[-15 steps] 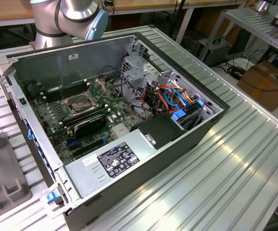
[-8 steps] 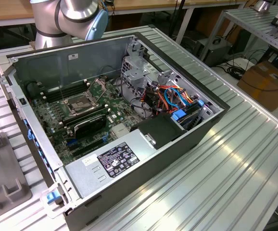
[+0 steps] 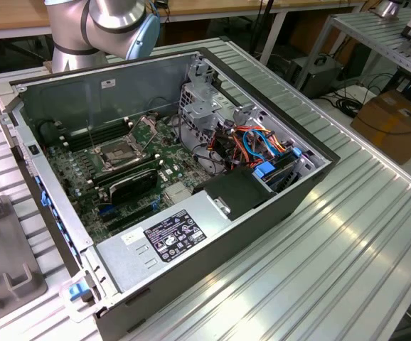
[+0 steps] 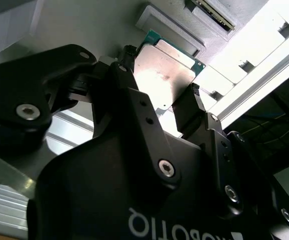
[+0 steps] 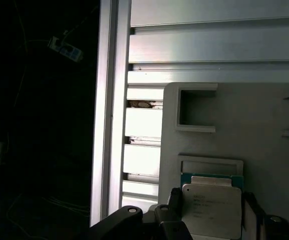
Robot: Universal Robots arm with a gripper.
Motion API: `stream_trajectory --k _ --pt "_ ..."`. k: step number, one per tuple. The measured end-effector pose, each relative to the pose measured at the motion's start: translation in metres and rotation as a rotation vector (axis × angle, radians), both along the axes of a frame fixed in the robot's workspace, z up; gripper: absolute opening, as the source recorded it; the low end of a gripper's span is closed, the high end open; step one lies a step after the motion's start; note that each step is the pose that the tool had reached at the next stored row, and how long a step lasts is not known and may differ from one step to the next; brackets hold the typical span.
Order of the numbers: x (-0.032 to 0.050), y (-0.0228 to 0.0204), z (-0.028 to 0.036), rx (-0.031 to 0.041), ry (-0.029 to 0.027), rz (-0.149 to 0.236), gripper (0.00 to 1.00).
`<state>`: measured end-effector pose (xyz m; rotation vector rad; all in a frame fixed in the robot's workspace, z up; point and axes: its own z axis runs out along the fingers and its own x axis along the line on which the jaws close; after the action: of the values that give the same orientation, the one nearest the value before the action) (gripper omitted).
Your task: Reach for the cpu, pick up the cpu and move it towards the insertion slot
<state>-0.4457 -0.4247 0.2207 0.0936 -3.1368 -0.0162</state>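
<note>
The cpu point(image 4: 165, 70) point(image 5: 212, 209), a small square chip with a silvery face and a green rim, sits between the black fingers of my gripper point(image 4: 157, 87) point(image 5: 212, 205) in both wrist views. One finger point(image 4: 120, 75) presses its one edge and the other finger point(image 4: 188, 107) its opposite edge. It hangs over a grey tray point(image 5: 264, 125) with shallow recesses; whether it has lifted off I cannot tell. In the exterior view the insertion slot point(image 3: 120, 153) lies on the motherboard inside the open computer case point(image 3: 276, 213), with my arm point(image 3: 106, 21) behind the case's back wall.
Ribbed aluminium table rails point(image 5: 109, 125) run beside the grey tray. Inside the case are a black finned block point(image 3: 131, 185), a drive cage with coloured cables point(image 3: 255, 142) and a power supply point(image 3: 170, 238). A cardboard box point(image 3: 397, 121) sits at the exterior view's right.
</note>
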Motion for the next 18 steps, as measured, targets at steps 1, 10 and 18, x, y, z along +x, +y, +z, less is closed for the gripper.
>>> stream_trajectory --k 1,10,18 --pt "0.0 0.0 0.0 0.0001 0.0 0.0 0.55" --pt "0.0 0.0 0.0049 0.0001 0.0 0.0 0.55" --pt "0.0 0.0 0.0064 0.0 0.0001 0.0 0.55"
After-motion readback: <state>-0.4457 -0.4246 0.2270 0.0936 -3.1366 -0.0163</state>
